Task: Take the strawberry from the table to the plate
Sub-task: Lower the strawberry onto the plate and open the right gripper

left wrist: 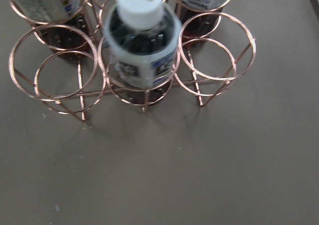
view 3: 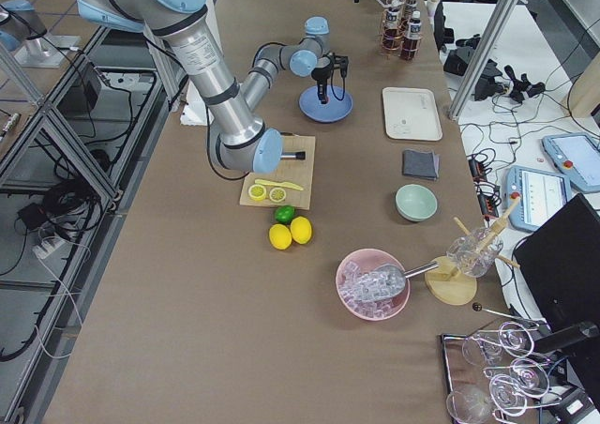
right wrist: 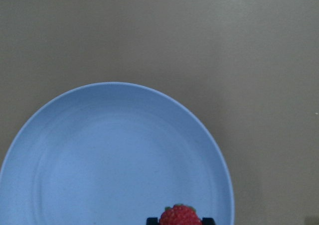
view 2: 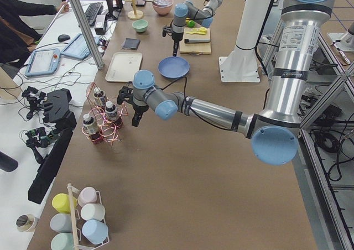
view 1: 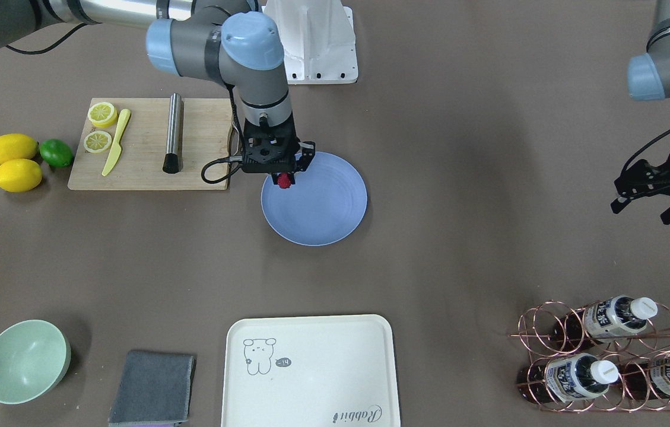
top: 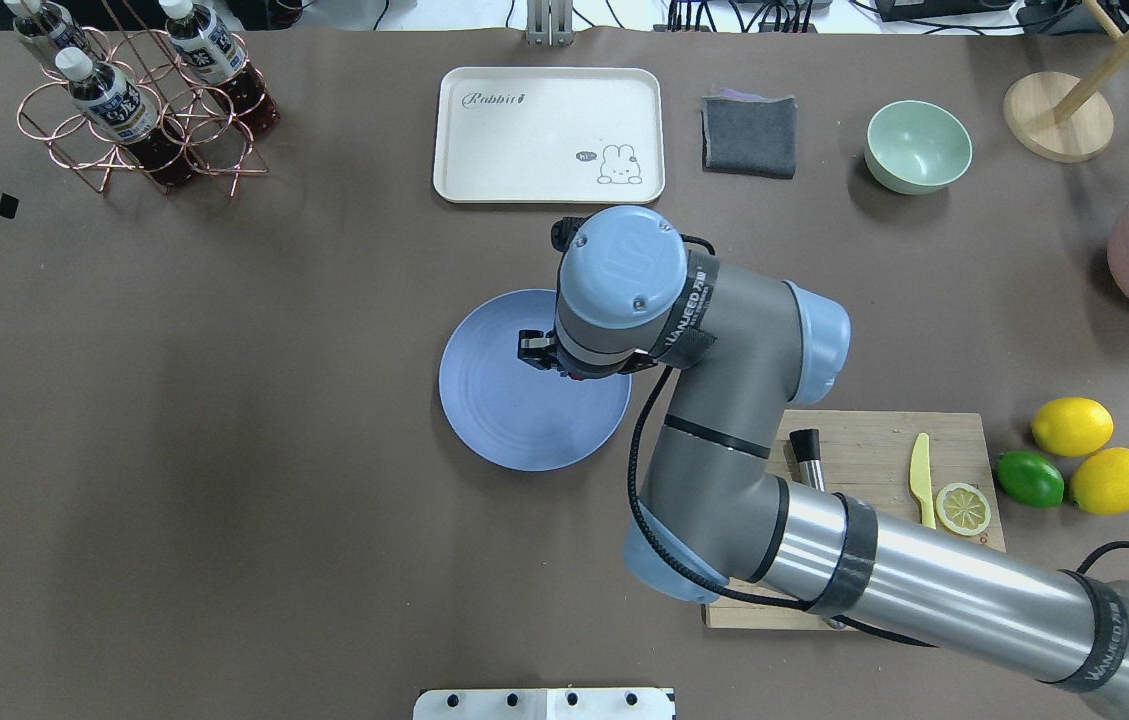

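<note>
The small red strawberry (view 1: 284,181) is pinched between the fingertips of my right gripper (view 1: 284,179), which is shut on it. The gripper points straight down over the part of the blue plate (view 1: 326,210) nearest the cutting board. In the right wrist view the strawberry (right wrist: 180,216) shows at the bottom edge between the fingertips, over the plate (right wrist: 114,155). Whether the berry touches the plate I cannot tell. In the overhead view the right wrist hides the berry and part of the plate (top: 509,420). My left gripper (view 1: 646,209) hangs open and empty far off at the table's other end.
Beside the plate lies a wooden cutting board (view 1: 198,118) with lemon slices, a yellow knife and a metal cylinder. Two lemons (view 1: 14,160) and a lime (view 1: 56,152) lie beyond it. A cream tray (view 1: 311,367), grey cloth (view 1: 153,385), green bowl (view 1: 25,367) and copper bottle rack (view 1: 607,356) line the far side.
</note>
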You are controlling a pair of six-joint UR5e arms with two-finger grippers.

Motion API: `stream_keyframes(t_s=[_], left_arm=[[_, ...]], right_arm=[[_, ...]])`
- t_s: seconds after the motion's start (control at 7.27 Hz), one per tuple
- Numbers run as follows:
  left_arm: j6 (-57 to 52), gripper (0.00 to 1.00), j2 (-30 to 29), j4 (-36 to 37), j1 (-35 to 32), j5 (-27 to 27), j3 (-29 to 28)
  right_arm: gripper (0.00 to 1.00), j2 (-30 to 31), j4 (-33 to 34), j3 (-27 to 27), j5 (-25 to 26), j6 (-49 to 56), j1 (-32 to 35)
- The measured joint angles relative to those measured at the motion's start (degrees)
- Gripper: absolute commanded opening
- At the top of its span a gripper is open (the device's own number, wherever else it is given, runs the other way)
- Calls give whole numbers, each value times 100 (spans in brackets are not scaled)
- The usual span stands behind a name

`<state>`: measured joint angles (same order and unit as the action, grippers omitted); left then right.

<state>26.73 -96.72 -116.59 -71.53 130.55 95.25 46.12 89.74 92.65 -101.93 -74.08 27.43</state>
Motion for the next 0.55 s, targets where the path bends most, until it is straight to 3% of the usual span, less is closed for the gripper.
stream_keyframes(t_s=[0.55], left_arm=[[-132, 98, 251, 9, -216, 46, -78]], right_arm=[[4, -468, -741, -1098, 218, -130, -95]])
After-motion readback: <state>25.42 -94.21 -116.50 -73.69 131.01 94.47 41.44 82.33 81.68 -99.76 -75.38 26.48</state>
